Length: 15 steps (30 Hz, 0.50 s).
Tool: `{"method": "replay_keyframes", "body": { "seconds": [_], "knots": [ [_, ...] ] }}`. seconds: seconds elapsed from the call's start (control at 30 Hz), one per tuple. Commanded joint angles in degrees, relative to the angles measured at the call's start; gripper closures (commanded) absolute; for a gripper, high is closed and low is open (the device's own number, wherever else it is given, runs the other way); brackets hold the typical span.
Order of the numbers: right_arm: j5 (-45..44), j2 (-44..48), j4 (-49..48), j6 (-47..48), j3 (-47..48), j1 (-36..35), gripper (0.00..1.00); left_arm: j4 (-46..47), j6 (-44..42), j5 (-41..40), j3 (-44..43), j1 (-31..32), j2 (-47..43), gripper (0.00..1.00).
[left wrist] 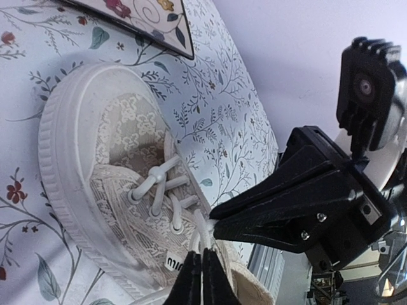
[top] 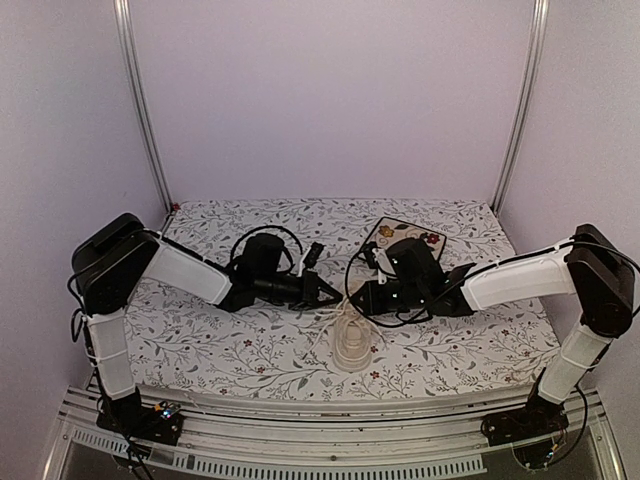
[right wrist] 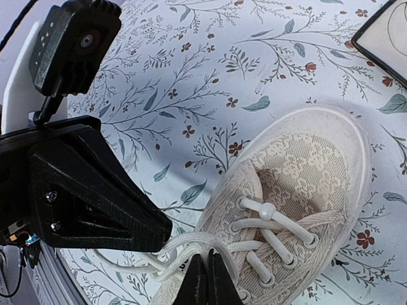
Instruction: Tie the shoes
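Observation:
The cream-white lace sneaker point(top: 351, 347) lies on the floral cloth, toe pointing away from the near edge; it also shows in the wrist views point(left wrist: 108, 184) point(right wrist: 305, 190). Both grippers meet tip to tip just above its tongue. My left gripper point(left wrist: 202, 254) point(top: 328, 293) is shut, with a white lace point(left wrist: 201, 230) pinched between its fingertips. My right gripper point(right wrist: 205, 255) point(top: 362, 298) is shut too, a lace loop point(right wrist: 191, 244) caught at its tips. Each wrist view shows the other gripper's black jaws closed against the same bundle of laces.
A square floral tile point(top: 405, 236) lies behind the right gripper, about a hand's width from the shoe. The patterned cloth point(top: 240, 350) covers the table up to a metal rail point(top: 330, 425) at the near edge. Purple walls enclose the back and sides.

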<state>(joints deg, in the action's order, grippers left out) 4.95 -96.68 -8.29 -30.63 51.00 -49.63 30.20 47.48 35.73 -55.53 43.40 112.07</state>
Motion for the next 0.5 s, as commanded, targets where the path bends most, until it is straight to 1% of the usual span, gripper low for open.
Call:
{"method": "replay_keyframes", "body": {
  "seconds": [0.0, 0.07, 0.1, 0.2, 0.37, 0.47],
  "knots": [
    [-0.4, 0.4, 0.1, -0.2, -0.2, -0.4, 0.98, 0.4, -1.2, 1.8, -0.4, 0.2, 0.0, 0.93],
    [-0.2, 0.0, 0.0, -0.3, 0.0, -0.4, 0.98, 0.4, -1.1, 2.3, -0.7, 0.3, 0.1, 0.9],
    [-0.1, -0.2, 0.0, -0.2, 0.1, -0.4, 0.98, 0.4, -1.1, 2.5, -0.9, 0.3, 2.0, 0.89],
    [0.0, -0.7, -0.1, -0.2, 0.3, -0.4, 0.98, 0.4, -1.0, 3.4, -1.5, 0.3, 3.0, 0.86],
    [0.2, -1.2, -0.1, -0.3, 0.5, -0.4, 0.98, 0.3, -0.9, 2.5, -1.0, 0.1, 2.7, 0.86],
    [0.1, -1.1, -0.1, -0.3, 0.5, -0.4, 0.98, 0.9, -0.9, 1.4, -0.3, 0.0, 1.6, 0.83]
  ]
}}
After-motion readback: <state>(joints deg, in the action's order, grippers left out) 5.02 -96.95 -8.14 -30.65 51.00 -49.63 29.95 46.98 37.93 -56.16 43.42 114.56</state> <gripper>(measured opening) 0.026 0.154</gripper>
